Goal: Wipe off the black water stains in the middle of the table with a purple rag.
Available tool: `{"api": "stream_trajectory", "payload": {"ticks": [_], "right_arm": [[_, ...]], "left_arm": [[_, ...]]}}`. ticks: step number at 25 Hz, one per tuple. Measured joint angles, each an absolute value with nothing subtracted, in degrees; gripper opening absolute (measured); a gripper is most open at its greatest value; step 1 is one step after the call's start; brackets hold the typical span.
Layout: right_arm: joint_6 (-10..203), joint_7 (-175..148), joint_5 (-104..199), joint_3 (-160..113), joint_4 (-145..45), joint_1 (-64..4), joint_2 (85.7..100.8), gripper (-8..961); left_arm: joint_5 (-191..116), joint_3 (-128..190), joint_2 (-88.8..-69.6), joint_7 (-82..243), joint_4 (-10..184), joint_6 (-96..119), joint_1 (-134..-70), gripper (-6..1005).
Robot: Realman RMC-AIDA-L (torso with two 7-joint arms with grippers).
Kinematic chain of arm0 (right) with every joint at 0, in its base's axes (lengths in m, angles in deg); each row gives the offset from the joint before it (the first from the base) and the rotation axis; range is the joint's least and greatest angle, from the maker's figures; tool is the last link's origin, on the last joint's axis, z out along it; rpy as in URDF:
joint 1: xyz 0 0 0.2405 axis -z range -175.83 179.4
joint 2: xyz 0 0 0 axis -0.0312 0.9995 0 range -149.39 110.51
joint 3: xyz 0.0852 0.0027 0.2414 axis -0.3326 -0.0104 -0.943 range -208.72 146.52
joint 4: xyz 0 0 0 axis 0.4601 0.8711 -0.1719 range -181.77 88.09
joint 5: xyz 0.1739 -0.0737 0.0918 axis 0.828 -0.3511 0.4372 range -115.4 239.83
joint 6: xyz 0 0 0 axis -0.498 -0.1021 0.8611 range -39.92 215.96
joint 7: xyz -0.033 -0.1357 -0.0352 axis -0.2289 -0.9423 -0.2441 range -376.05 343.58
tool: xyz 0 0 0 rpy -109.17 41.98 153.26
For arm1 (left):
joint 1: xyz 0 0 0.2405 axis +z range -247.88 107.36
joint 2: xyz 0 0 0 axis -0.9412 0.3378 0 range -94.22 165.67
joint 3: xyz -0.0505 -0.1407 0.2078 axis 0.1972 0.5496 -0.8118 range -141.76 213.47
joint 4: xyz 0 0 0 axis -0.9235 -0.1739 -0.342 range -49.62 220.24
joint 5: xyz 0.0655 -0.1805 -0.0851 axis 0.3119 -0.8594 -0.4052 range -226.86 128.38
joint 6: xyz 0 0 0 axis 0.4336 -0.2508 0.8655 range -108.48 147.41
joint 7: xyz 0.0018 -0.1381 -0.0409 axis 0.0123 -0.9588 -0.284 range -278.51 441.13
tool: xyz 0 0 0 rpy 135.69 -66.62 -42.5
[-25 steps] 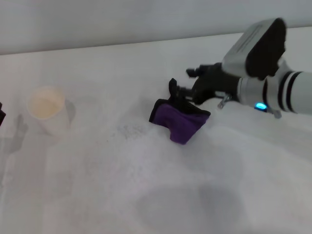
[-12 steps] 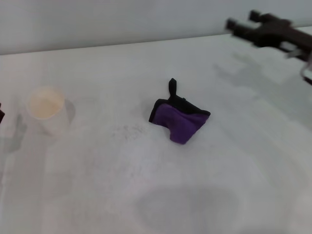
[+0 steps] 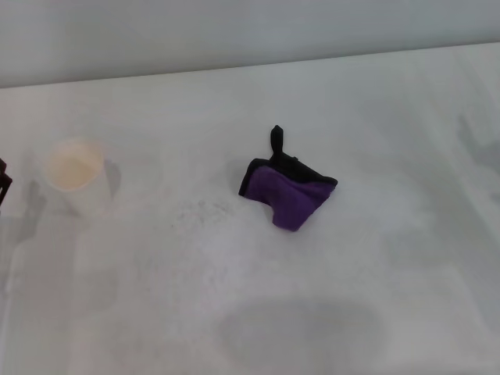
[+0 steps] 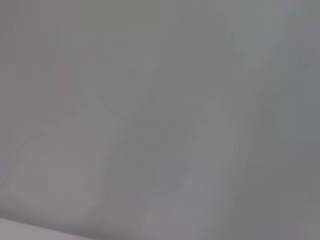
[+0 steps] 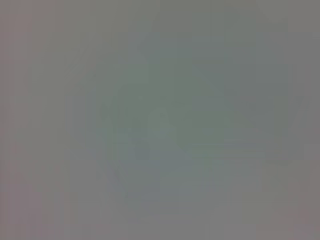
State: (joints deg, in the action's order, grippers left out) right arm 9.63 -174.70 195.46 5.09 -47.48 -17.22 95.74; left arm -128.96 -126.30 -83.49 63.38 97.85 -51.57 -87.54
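Nearest the robot: bare white table (image 3: 312,328), with only a soft grey shadow across it. No arm over the work area.

Middle ground: a scatter of faint dark specks (image 3: 199,211), all that shows of the black stains. No solid blotch is visible; judged mostly wiped, with a light speckle left.

Just right of the specks, close but not touching: the purple rag (image 3: 289,195). It lies bunched, one fold pushed up, its black edging along the far side and its black loop tab (image 3: 276,139) standing upright. The crumpled shape reads as a cloth dropped where the wiping stopped, not laid flat. Nothing holds it.

Left of the specks and well apart: a white paper cup (image 3: 74,176), upright, open mouth up, clear of the wiping path.

At the far left edge: a small dark sliver (image 3: 3,178), probably part of the left gripper, parked off to the side. Little of it shows, but it is spread.

Right gripper: not in the head view. Both wrist views give only blank grey, so its state cannot be told.

Far side: the table's back edge against a plain wall.
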Motion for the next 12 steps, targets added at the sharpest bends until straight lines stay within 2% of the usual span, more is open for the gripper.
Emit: {"api": "stream_trajectory", "payload": {"ticks": [12], "right_arm": [[17.0,-175.3,194.7,5.4,-45.7,-18.0,95.79,865]], "left_arm": [[-129.1,-126.3,-83.45,62.8,97.5,-49.2,-89.4,888]]}}
